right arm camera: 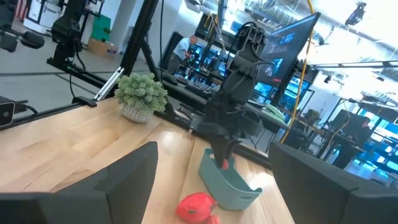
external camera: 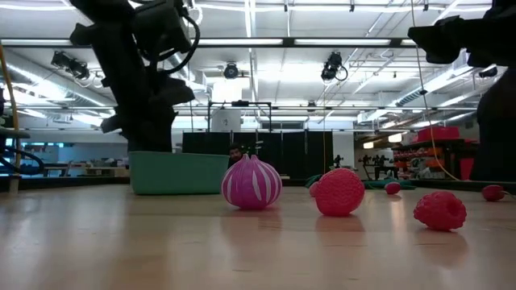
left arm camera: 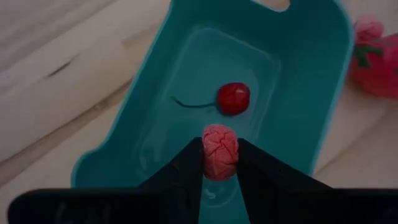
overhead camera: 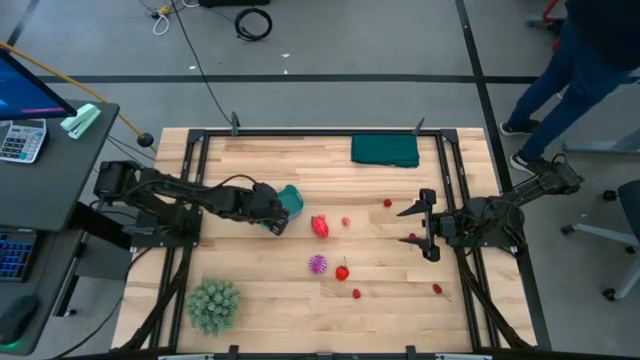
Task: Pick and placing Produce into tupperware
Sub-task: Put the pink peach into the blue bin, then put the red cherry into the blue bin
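Holding a pink berry (left arm camera: 220, 151) over the teal container (overhead camera: 291, 201), the left pincer (left arm camera: 220, 163) hangs near the tabletop's (overhead camera: 260, 300) middle.

Toward the near edge lie a spiky purple piece (overhead camera: 318, 264), a strawberry (overhead camera: 342, 271) and small red balls (overhead camera: 356, 294). Farther in, a red fruit (overhead camera: 320, 226) lies just beside the container, which sits left of centre with a cherry (left arm camera: 234, 98) inside. The right pincer (overhead camera: 411, 224) hovers spread wide toward the right edge. A green cloth (overhead camera: 384, 150) lies at the far edge.
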